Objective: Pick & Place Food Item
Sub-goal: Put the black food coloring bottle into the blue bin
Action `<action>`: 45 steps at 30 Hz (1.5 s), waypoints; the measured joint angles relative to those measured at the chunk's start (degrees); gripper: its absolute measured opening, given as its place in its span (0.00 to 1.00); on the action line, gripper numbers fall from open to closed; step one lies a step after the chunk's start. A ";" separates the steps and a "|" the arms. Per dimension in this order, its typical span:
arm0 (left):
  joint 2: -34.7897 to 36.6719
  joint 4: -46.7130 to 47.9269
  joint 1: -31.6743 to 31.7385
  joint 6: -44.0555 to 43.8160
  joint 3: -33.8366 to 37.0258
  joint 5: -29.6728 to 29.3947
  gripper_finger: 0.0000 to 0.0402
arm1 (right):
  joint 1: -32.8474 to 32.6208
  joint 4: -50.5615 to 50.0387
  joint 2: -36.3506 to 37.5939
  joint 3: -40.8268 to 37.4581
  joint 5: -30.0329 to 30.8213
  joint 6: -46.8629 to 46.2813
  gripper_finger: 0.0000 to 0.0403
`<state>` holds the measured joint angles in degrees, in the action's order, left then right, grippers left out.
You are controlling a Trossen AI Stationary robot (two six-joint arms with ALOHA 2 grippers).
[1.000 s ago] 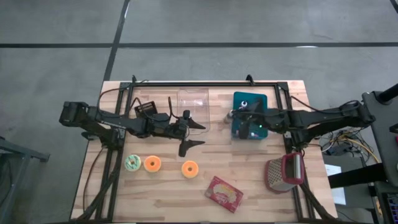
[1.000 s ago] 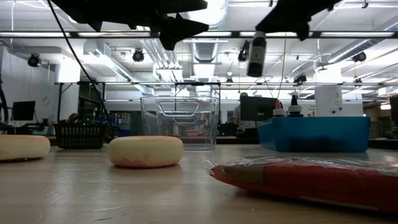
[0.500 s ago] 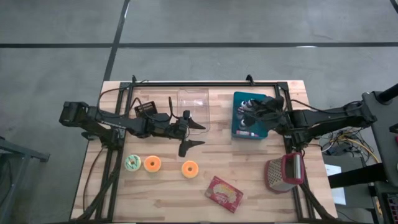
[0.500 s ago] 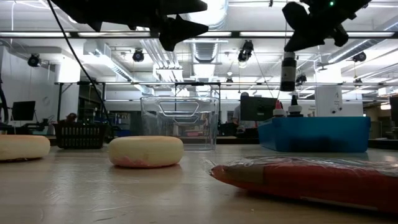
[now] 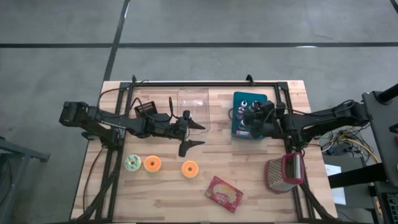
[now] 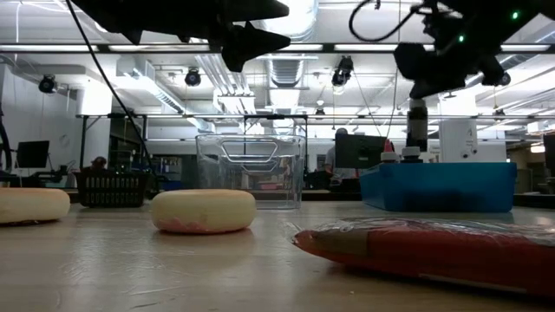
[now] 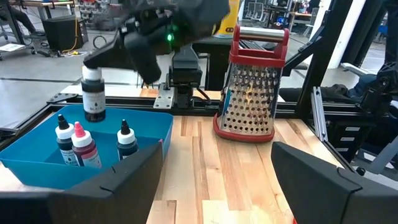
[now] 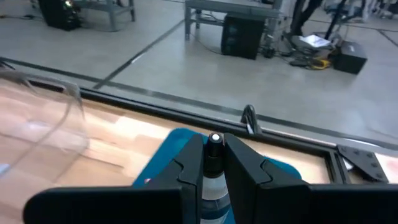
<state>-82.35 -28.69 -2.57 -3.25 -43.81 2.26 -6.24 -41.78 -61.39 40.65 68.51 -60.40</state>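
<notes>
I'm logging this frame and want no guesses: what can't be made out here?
- Colour of the small dark-capped dropper bottle held by the right gripper: its fingers cover the body in the right wrist view.
- Print on the red snack packet: too small in the high view.
- Contents of the blue plastic bin: its wall hides them in the low view.

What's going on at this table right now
The right gripper is shut on a small dropper bottle, holding it upright over the blue bin, where more bottles stand. The left gripper hangs open above the table's middle, by the clear container. Three donuts, a red packet and a box grater lie untouched.
</notes>
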 joint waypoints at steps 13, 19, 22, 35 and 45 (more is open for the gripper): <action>0.00 0.01 0.04 0.00 0.00 0.02 0.76 | 0.02 0.11 -8.86 -5.98 6.50 -18.98 0.09; 0.00 0.10 0.02 0.00 0.00 0.02 0.76 | 0.02 0.15 -11.81 -8.90 6.30 -26.33 0.09; 0.00 0.17 0.02 0.00 0.00 0.02 0.76 | 0.02 0.16 -12.65 -9.76 5.22 -27.66 0.10; 0.00 0.17 0.02 0.00 0.00 0.02 0.76 | 0.02 0.55 -13.09 -10.70 3.29 -27.80 0.10; 0.00 0.17 0.00 0.00 0.00 0.02 0.76 | 0.02 0.49 -13.05 -10.70 -1.07 -27.73 0.16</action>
<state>-82.35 -28.51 -2.57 -3.25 -43.81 2.28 -6.22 -41.29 -74.43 29.95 67.44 -88.13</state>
